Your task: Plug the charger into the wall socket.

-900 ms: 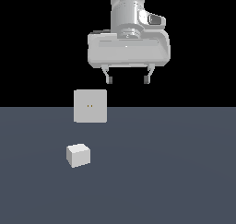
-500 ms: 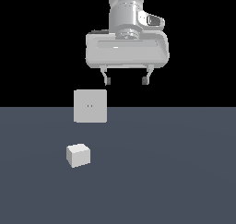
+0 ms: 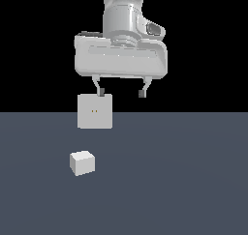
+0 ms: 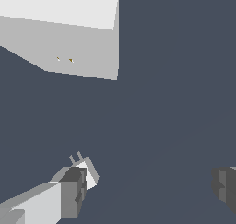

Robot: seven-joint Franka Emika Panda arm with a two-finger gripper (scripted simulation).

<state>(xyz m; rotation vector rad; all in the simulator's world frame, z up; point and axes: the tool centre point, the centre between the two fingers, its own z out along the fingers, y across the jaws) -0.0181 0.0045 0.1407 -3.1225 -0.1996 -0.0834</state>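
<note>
Nothing of the task is seen to be done yet: the charger is not held and not plugged.

Read from the exterior view's left to its right:
- The charger is found lying on the bench, nearest the camera, ungripped. In the wrist view it is glimpsed just past one fingertip, two prongs showing (partly hidden by that finger).
- The socket is seen standing upright behind the charger and apart from it, its two yellowish holes facing the camera. Nothing is seated in them.
- The hand is held above the bench, higher than the socket and only slightly to its right, fingers spread wide and nothing between them. It is judged to be well above the charger.

Left to do: the charger is to be reached, gripped, lifted, turned prongs-to-holes and pushed home. Prong alignment is judged the tight part.

Containers: none are seen.
</note>
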